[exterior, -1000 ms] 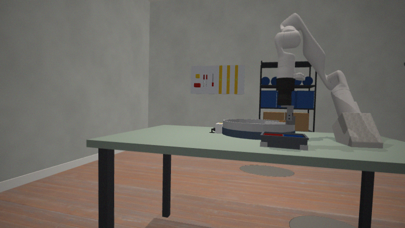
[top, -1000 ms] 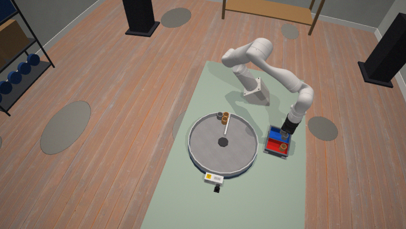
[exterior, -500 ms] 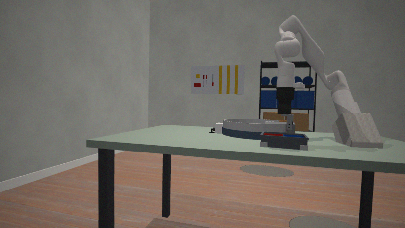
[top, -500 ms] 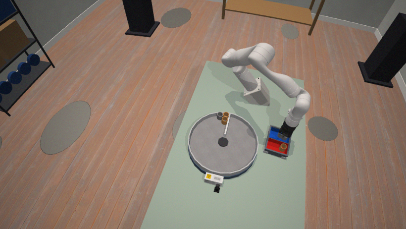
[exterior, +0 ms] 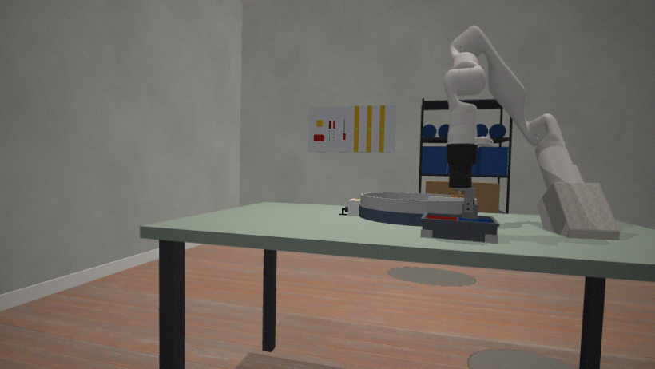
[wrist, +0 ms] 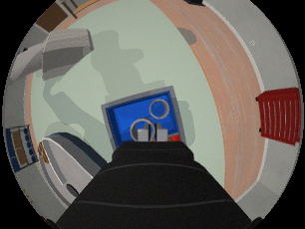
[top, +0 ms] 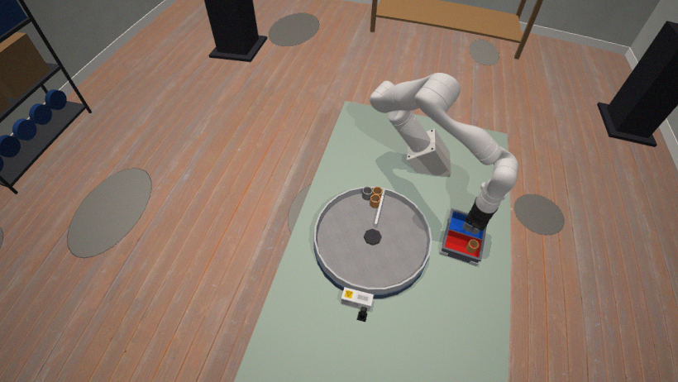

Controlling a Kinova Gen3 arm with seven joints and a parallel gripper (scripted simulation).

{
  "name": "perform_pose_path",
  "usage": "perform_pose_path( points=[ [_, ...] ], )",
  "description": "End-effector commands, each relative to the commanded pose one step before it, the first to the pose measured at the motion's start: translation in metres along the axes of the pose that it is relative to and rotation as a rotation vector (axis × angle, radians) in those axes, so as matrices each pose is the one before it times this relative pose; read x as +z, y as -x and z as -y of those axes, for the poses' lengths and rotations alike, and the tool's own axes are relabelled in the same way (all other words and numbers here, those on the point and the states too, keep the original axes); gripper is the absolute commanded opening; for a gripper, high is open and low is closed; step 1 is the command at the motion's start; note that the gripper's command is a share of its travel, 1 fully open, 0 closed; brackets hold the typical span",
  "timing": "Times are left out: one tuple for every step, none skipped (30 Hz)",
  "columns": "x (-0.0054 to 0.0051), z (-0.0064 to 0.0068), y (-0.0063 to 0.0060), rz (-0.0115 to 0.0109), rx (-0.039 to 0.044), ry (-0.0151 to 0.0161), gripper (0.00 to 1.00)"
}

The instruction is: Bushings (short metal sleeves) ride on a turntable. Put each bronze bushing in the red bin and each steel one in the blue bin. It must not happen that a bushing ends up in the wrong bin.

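Note:
My gripper (top: 471,229) (exterior: 470,214) (wrist: 152,128) points down, low over the blue bin (top: 458,222) (exterior: 481,220) (wrist: 131,114). It is shut on the wall of a steel bushing (wrist: 133,130), which hangs on the left finger's side in the wrist view. Another steel bushing (wrist: 159,109) stands in the blue bin near a corner. The red bin (top: 456,242) (exterior: 439,217) holds a bronze bushing (top: 473,245). On the turntable (top: 350,260) (exterior: 398,215), a steel bushing (top: 366,193) and two bronze bushings, one at the wall (top: 377,190) and one in front (top: 374,201), stand together.
A white bar (top: 379,208) crosses part of the turntable beside the bushings. A raised rim (top: 429,239) surrounds the turntable, close to the bins. A white box (top: 357,298) with a small black part sits at the turntable's front edge. The arm's base (top: 429,159) stands behind.

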State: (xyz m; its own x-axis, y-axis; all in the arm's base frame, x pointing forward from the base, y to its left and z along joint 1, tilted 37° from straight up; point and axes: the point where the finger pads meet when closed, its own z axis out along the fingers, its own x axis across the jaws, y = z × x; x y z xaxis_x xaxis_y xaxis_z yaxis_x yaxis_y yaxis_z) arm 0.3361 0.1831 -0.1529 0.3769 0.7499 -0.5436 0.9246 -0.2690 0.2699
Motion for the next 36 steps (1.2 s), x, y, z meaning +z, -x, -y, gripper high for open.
perform_pose_path(
  points=[
    [0.00116,0.00039,-0.00032,-0.00043,-0.00057,-0.00002,0.00],
    [0.00122,0.00007,-0.00002,0.00004,-0.00001,0.00000,0.00],
    [0.00122,0.00007,-0.00002,0.00004,-0.00001,0.00000,0.00],
    [0.00122,0.00007,-0.00002,0.00004,-0.00001,0.00000,0.00],
    [0.00000,0.00000,0.00000,0.00000,0.00000,0.00000,0.00],
    [0.00000,0.00000,0.00000,0.00000,0.00000,0.00000,0.00],
    [0.00122,0.00007,-0.00002,0.00004,-0.00001,0.00000,0.00],
    [0.00000,0.00000,0.00000,0.00000,0.00000,0.00000,0.00],
    [0.00000,0.00000,0.00000,0.00000,0.00000,0.00000,0.00],
    [0.00000,0.00000,0.00000,0.00000,0.00000,0.00000,0.00],
    [0.00000,0.00000,0.00000,0.00000,0.00000,0.00000,0.00],
    [0.00000,0.00000,0.00000,0.00000,0.00000,0.00000,0.00],
    [0.00000,0.00000,0.00000,0.00000,0.00000,0.00000,0.00],
    [0.00000,0.00000,0.00000,0.00000,0.00000,0.00000,0.00],
    [0.00104,-0.00008,-0.00005,-0.00027,0.00011,0.00009,0.00],
    [0.00122,0.00001,0.00001,0.00003,-0.00001,-0.00001,0.00],
    [0.00122,0.00001,0.00001,0.00003,-0.00001,-0.00001,0.00],
    [0.00122,0.00001,0.00001,0.00003,-0.00001,-0.00001,0.00],
    [0.00122,0.00001,0.00001,0.00003,-0.00001,-0.00001,0.00],
    [0.00000,0.00000,0.00000,0.00000,0.00000,0.00000,0.00],
    [0.00000,0.00000,0.00000,0.00000,0.00000,0.00000,0.00],
    [0.00000,0.00000,0.00000,0.00000,0.00000,0.00000,0.00],
    [0.00000,0.00000,0.00000,0.00000,0.00000,0.00000,0.00],
    [0.00000,0.00000,0.00000,0.00000,0.00000,0.00000,0.00],
    [0.00122,0.00001,0.00001,0.00003,-0.00001,-0.00001,0.00],
    [0.00122,0.00001,0.00001,0.00003,-0.00001,-0.00001,0.00],
    [0.00122,0.00001,0.00001,0.00003,-0.00001,-0.00001,0.00],
    [0.00122,0.00001,0.00001,0.00003,-0.00001,-0.00001,0.00],
    [0.00122,0.00001,0.00001,0.00003,-0.00001,-0.00001,0.00],
    [0.00000,0.00000,0.00000,0.00000,0.00000,0.00000,0.00],
    [0.00000,0.00000,0.00000,0.00000,0.00000,0.00000,0.00],
    [0.00000,0.00000,0.00000,0.00000,0.00000,0.00000,0.00],
    [0.00000,0.00000,0.00000,0.00000,0.00000,0.00000,0.00],
    [0.00000,0.00000,0.00000,0.00000,0.00000,0.00000,0.00],
    [0.00000,0.00000,0.00000,0.00000,0.00000,0.00000,0.00],
    [0.00000,0.00000,0.00000,0.00000,0.00000,0.00000,0.00]
  ],
)
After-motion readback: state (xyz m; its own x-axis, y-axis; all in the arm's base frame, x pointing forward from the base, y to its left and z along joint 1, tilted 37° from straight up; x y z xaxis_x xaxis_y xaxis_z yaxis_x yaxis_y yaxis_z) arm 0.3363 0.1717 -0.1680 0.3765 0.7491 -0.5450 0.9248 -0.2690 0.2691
